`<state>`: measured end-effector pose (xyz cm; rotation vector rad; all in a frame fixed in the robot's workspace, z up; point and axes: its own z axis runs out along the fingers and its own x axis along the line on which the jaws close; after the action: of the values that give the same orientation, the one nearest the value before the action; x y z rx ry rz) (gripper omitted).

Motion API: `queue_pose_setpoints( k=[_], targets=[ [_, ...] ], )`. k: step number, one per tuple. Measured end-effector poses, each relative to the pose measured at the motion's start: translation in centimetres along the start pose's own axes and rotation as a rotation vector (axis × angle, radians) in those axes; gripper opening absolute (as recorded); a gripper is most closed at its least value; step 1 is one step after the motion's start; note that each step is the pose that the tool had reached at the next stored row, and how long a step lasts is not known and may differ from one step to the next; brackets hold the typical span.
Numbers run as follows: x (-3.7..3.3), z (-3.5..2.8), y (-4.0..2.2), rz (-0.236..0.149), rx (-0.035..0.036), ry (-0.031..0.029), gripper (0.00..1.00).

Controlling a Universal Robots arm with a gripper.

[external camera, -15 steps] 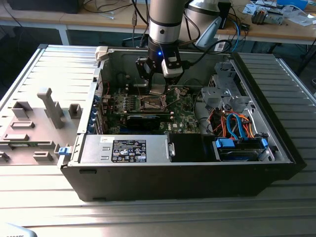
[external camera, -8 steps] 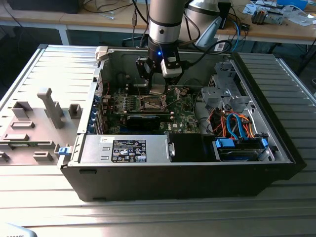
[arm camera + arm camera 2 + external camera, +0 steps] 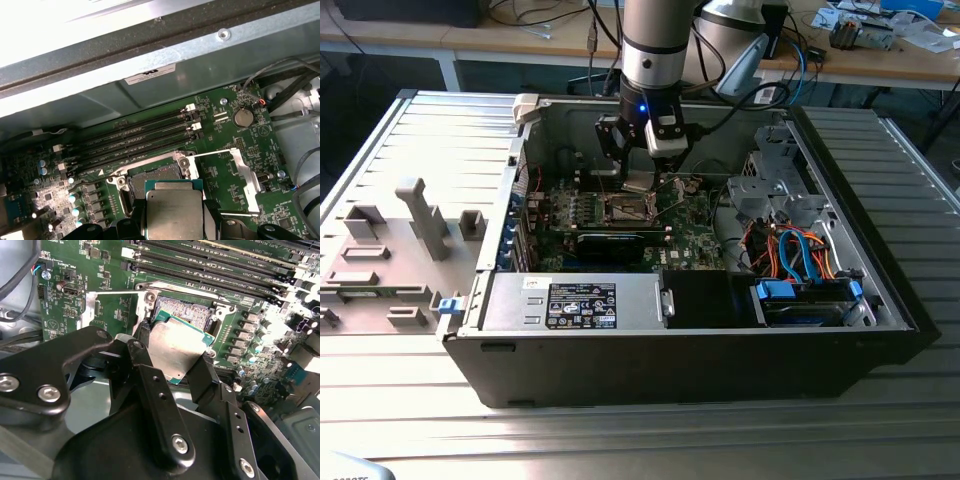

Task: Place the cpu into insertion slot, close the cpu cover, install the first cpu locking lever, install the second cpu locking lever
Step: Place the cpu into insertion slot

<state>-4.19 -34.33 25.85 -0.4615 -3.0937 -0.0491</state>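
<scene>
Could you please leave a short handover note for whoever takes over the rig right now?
Gripper: jaws shut on the cpu, gripping two opposite edges.
The cpu hangs over the insertion slot, not seated; the socket's contacts show bare.
The cpu cover is swung open beside the slot.
Done: cpu picked up and brought to the slot.
Left: seating the cpu, closing the cover, both locking levers.
</scene>
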Motion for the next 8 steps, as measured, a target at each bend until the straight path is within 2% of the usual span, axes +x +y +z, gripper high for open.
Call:
queue_pose_setpoints(
  k=[8],
  targets=[
    [0.00,0.00,0.00,0.013,-0.0002,-0.0004,0.54]
  ],
)
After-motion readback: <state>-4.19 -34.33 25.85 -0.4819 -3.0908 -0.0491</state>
